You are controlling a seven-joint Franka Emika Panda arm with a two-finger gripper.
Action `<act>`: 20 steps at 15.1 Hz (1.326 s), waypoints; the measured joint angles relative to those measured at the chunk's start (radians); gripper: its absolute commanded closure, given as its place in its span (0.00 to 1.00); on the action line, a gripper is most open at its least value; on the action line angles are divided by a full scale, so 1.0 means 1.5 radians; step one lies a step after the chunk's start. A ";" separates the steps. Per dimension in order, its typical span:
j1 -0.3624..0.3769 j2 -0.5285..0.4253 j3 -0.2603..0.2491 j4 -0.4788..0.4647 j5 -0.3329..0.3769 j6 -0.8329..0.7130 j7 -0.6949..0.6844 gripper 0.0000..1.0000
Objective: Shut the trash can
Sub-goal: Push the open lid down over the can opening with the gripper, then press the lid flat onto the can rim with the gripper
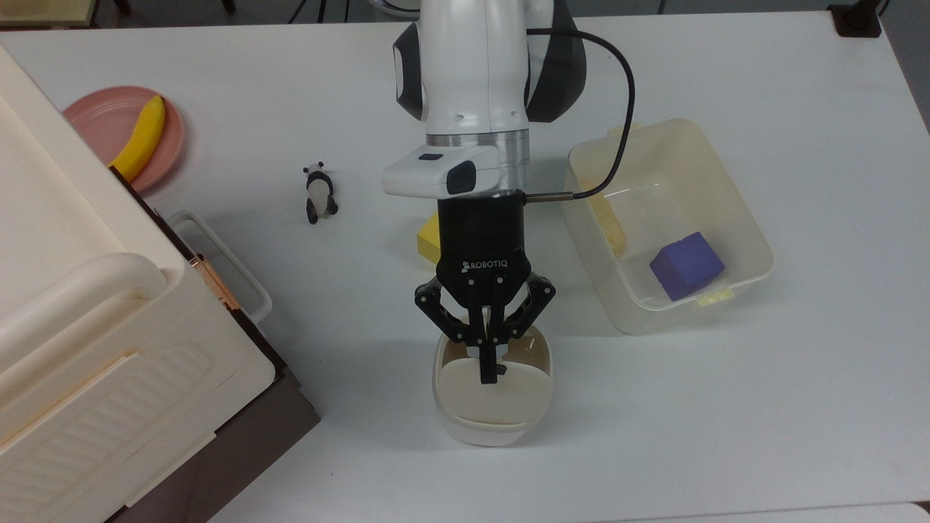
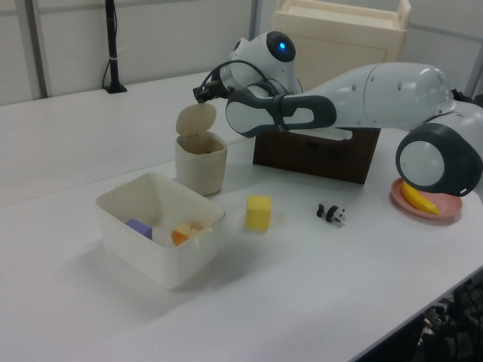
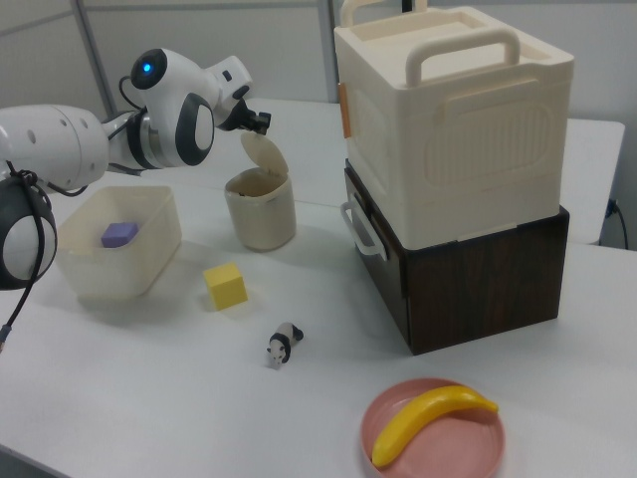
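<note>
"ROBOTIQ" on the black pincer (image 1: 490,367) body

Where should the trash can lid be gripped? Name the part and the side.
Probably its free top edge, from above: the lid stands nearly upright on the trash can, hinged at the rim, and the gripper is over that edge.

The arm reaches out level, its gripper (image 1: 490,367) fingers pressed together, pointing forward

Banana (image 1: 142,138) on pink plate (image 1: 98,120), panda figure (image 1: 318,192) nearby
</note>
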 measured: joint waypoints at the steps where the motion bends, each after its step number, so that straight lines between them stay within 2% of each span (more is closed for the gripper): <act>1: 0.000 0.001 0.000 0.000 0.000 0.000 0.000 1.00; 5: 0.000 0.001 0.000 0.000 -0.002 0.000 0.000 1.00; 14: -0.002 0.008 0.000 -0.011 -0.045 0.000 0.000 1.00; 20: 0.001 -0.038 0.004 -0.079 -0.051 0.000 -0.002 1.00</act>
